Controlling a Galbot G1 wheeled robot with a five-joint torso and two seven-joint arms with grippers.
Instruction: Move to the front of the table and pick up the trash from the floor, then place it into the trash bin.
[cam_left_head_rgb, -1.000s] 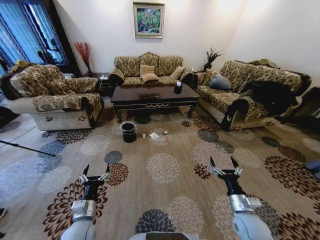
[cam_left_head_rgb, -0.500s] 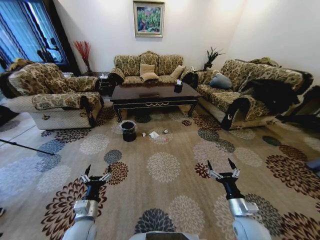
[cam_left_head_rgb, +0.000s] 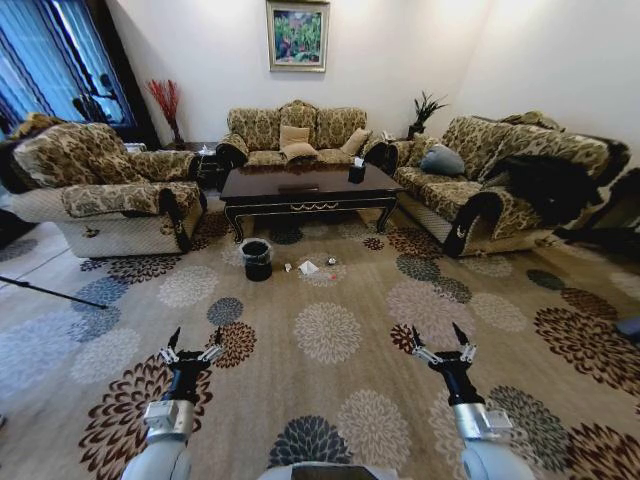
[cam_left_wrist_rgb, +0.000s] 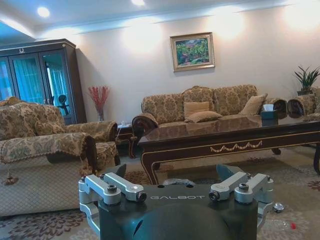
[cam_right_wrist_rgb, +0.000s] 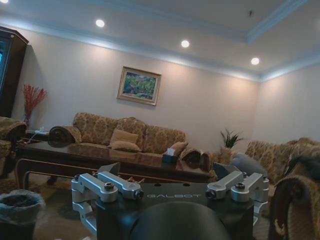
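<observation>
Trash (cam_left_head_rgb: 308, 268) on carpet, straight ahead, well apart from both grippers, just beside trash bin (cam_left_head_rgb: 257, 259). Left gripper (cam_left_head_rgb: 190, 349) nearer; right gripper (cam_left_head_rgb: 441, 345) likewise spread wide, empty.

1. Table (cam_left_head_rgb: 300, 187): glossy dark wood, gold scroll ornament on apron.
2. Trash bin (cam_left_head_rgb: 257, 260): black, translucent greyish bag liner.
3. Trash (cam_left_head_rgb: 308, 268): white pieces, one silvery.
4. Carpet (cam_left_head_rgb: 330, 330): beige with brown, cream and dark grey round flower medallions.
5. Sofas (cam_left_head_rgb: 295, 132): gold-brown floral damask, dark wood trim.
6. Curtains (cam_left_head_rgb: 45, 65): blue.
7. Grippers, left (cam_left_head_rgb: 190, 347) and right (cam_left_head_rgb: 441, 342): black fingers, silver links.
</observation>
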